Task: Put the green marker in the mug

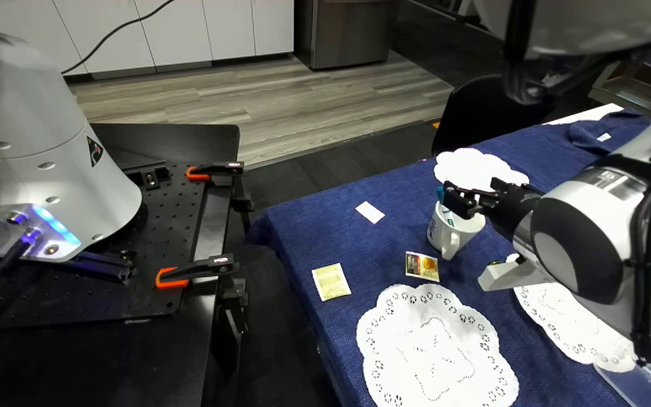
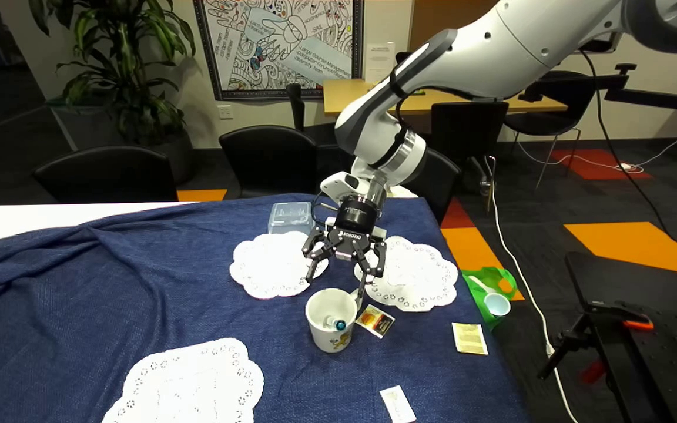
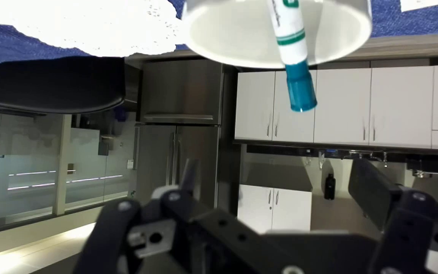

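Observation:
The white mug (image 1: pixel 443 233) stands upright on the blue cloth; it also shows in an exterior view (image 2: pixel 325 339) and at the top of the wrist view (image 3: pixel 238 38). The green marker, white-bodied with a green band and teal-green cap, leans inside the mug, its cap above the rim in an exterior view (image 1: pixel 440 194) and in the wrist view (image 3: pixel 292 45). In an exterior view, mostly its cap end (image 2: pixel 339 324) shows. My gripper (image 2: pixel 337 282) is open and empty, its fingers apart near the mug's rim; it also shows in an exterior view (image 1: pixel 473 199) and the wrist view (image 3: pixel 276 186).
White doilies (image 1: pixel 438 356) (image 2: pixel 406 273) lie around the mug. A tea packet (image 2: pixel 375 320), a yellow packet (image 2: pixel 469 338) and a white packet (image 2: pixel 398 404) lie near it. A clear plastic box (image 2: pixel 290 217) stands behind the gripper. A green bag (image 2: pixel 479 294) hangs at the table edge.

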